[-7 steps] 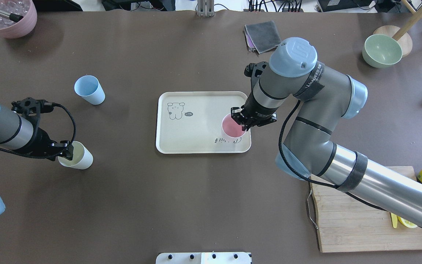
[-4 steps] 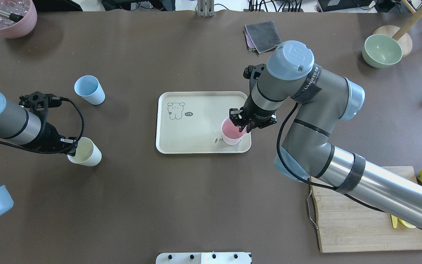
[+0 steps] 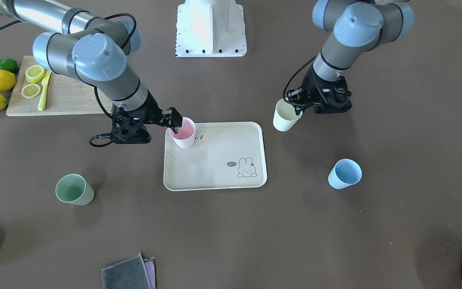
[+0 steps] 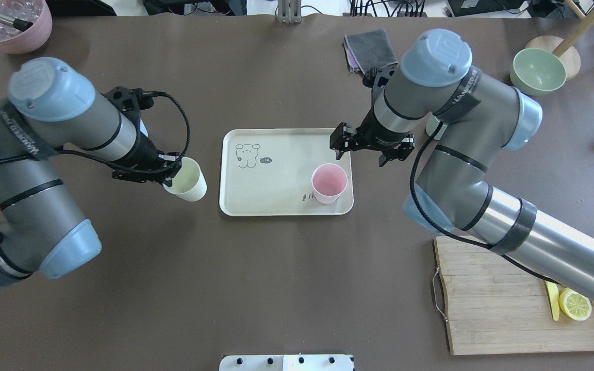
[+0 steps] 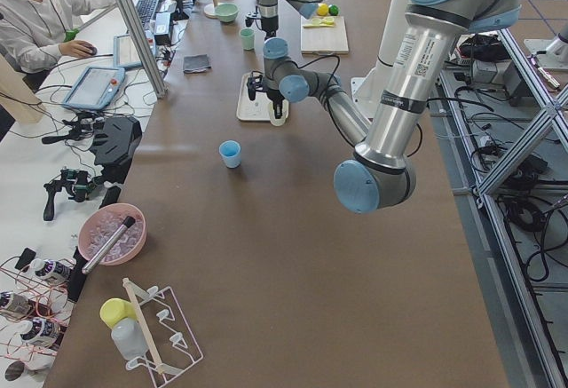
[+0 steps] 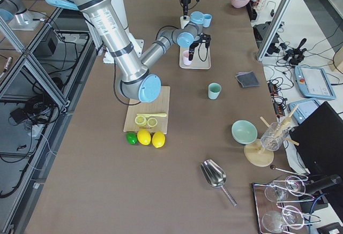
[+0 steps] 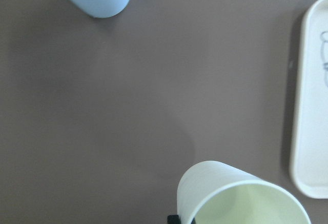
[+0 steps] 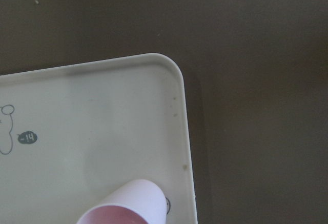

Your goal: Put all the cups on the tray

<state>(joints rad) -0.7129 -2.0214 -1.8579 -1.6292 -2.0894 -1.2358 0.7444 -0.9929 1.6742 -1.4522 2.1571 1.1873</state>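
The cream tray [image 4: 276,196] lies at the table's middle. The pink cup [image 4: 329,183] stands upright on its near right corner and shows in the right wrist view [image 8: 128,208]. My right gripper [image 4: 341,146] is open, raised above the tray's right side, clear of the pink cup. My left gripper [image 4: 173,178] is shut on the rim of the cream-white cup [image 4: 187,179], held just left of the tray, tilted. The light blue cup [image 3: 344,174] and the sage green cup [image 3: 73,190] stand on the table. In the overhead view my arms mostly hide them.
A wooden cutting board [image 4: 508,304] with lemon slices lies at the near right. A grey cloth [image 4: 369,49] lies beyond the tray. A green bowl [image 4: 537,71] is at the far right and a pink bowl [image 4: 8,23] at the far left corner.
My right gripper let go of the pink cup and moved up and away from it. My left arm carried the cream-white cup rightward to the tray's left edge.
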